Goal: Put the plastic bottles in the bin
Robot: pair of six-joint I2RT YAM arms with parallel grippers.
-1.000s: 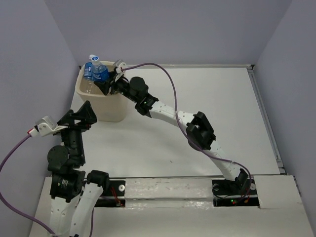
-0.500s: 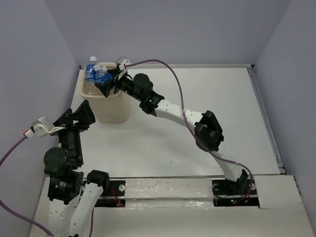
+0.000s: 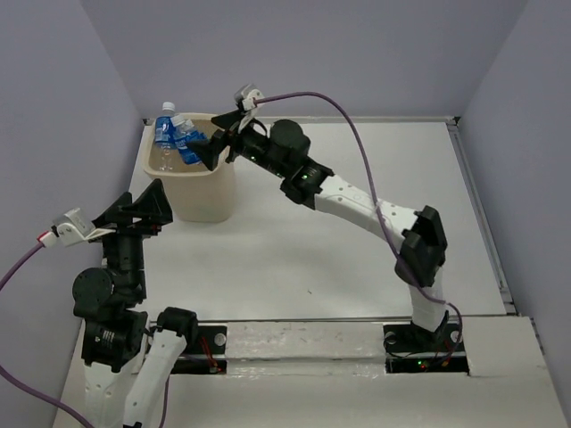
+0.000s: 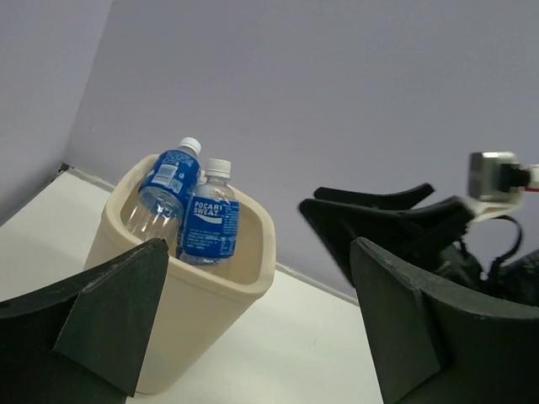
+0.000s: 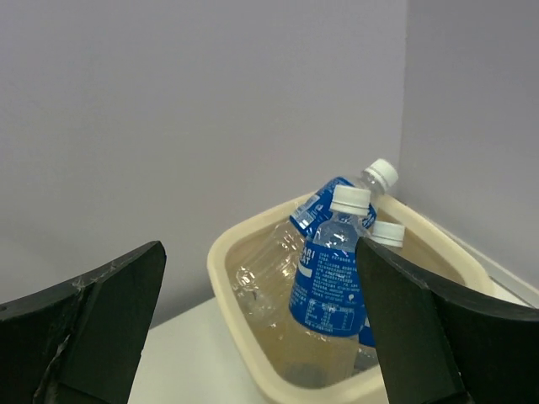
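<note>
Listing risk first: my right gripper, jaws apart and empty, hangs at the rim of the bin. Pulling back carelessly could clip that rim or tip one of the leaning bottles out. Left gripper: jaws apart, empty, near the bin. Count: bin, one; bottles in the bin, three showing; outside it, none seen.

Clear bottles with blue labels, white caps; cream-beige bin.

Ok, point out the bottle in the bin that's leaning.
The bottle with the highest cap: it tilts across the bin, while the one beside it stands upright.
</note>
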